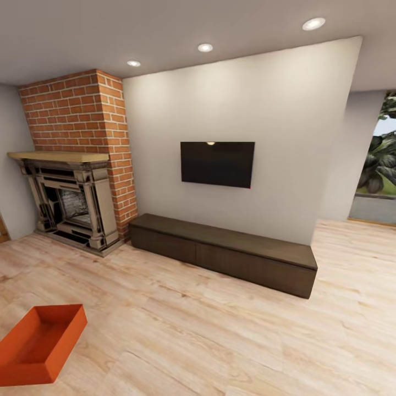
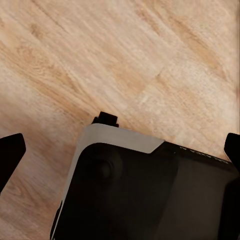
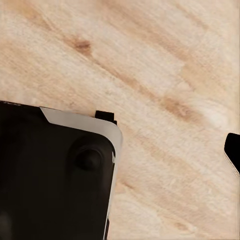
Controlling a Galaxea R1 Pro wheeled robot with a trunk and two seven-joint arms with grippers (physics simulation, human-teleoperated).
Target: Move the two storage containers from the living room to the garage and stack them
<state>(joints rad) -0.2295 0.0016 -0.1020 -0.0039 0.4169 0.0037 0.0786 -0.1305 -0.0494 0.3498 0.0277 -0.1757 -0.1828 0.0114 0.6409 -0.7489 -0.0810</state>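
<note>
Head view, storage container (image 1: 39, 344) on wood plank floor (image 1: 220, 330)

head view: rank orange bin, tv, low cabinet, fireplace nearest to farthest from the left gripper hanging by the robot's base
1. Bin, lower left on the floor, nearest the robot, where the left gripper hangs.
2. Cabinet, centre, farther back.
3. TV above it and fireplace at left: too close to call.

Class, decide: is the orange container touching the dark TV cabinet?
Apart. The head view shows the orange container on the wood floor, with bare planks between it and the cabinet.
</note>
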